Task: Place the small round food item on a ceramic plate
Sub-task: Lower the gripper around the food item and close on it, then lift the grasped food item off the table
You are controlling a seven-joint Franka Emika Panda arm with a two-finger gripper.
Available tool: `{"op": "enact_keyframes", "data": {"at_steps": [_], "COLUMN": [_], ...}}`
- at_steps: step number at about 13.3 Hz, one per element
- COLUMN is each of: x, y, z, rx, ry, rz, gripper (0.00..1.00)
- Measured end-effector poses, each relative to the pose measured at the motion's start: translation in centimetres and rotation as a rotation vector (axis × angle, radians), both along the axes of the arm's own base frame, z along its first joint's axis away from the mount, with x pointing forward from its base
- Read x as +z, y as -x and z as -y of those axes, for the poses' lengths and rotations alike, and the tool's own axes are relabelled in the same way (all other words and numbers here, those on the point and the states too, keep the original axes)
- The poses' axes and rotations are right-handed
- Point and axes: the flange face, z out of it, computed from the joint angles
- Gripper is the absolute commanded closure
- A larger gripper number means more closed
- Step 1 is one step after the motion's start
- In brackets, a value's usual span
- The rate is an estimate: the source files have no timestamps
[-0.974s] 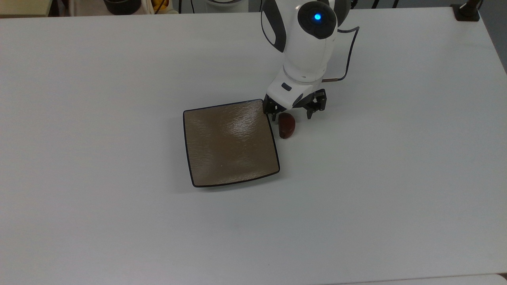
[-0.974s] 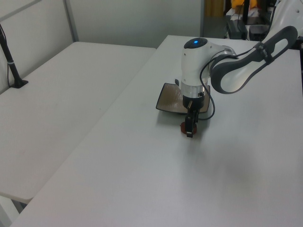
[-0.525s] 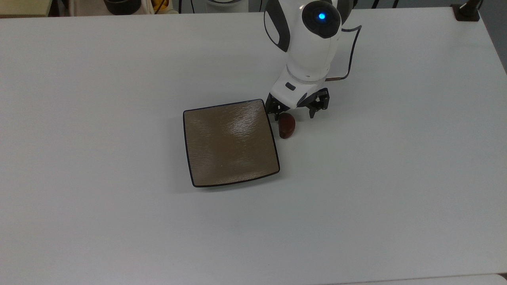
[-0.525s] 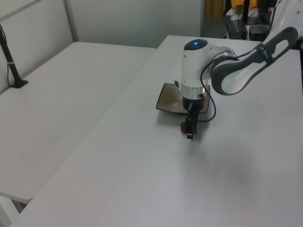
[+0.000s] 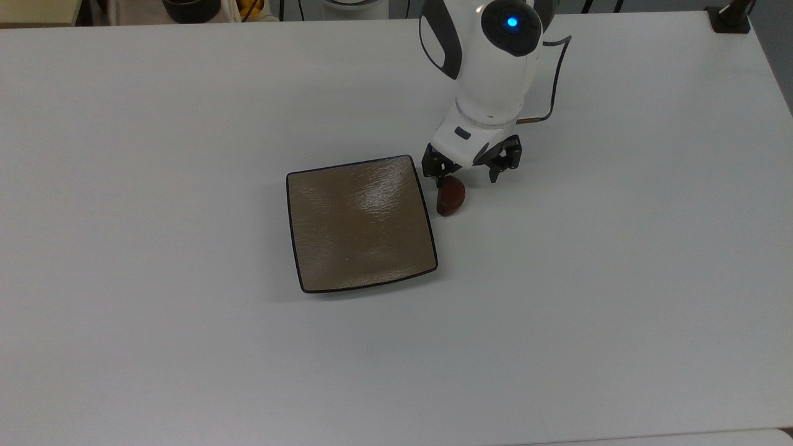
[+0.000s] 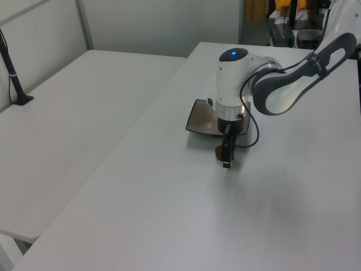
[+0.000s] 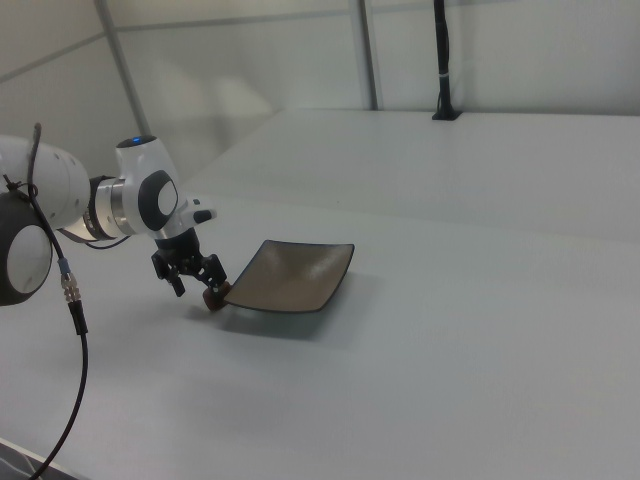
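White and bare of clutter, the bench [image 5: 186, 347] carried the ceramic plate [image 5: 359, 223], a square glossy tan-brown dish with a thin dark rim that lay flat and held nothing. Using that plate as the landmark, the small round food item [image 5: 450, 196] sat on the bench just off the plate's edge at the top view's right, near the plate's far corner, very close to the rim; whether it touched the rim could not be told. It was a dark red-brown lump, much smaller than the plate.

Beyond the same corner of the plate, the gripper [image 5: 472, 168] hung low over the bench on the white arm [image 5: 492, 68]. Its 2 black fingers [image 5: 436, 167] were spread apart, holding nothing, with the nearer one right at the food item's far end.

From the right view, the food item [image 7: 212, 296] lay at the plate's [image 7: 295, 273] near-left corner, with the gripper [image 7: 187, 270] just beside it. From the left view, the gripper [image 6: 227, 152] stood in front of the plate [image 6: 204, 117], partly hiding the food item [image 6: 218, 152].
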Motion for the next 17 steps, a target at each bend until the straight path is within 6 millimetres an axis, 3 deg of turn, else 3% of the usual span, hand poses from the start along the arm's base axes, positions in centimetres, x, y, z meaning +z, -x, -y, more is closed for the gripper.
{"op": "enact_keyframes", "data": {"at_steps": [1,3,5,12,17], "x": [-0.34,-0.72,-0.58,-0.47,-0.33], "y": [0.0,-0.1,-0.45,-0.57,-0.66], "z": [0.02,0.01,-0.14,-0.13,-0.14], "rx": [0.003,0.012,0.013,0.012,0.011], "ry": [0.005,0.012,-0.006,-0.01,-0.011], "rz": [-0.003,0.003,0.033,0.041,0.044], "gripper": [0.11,0.23,0.48,0.81,0.88]}}
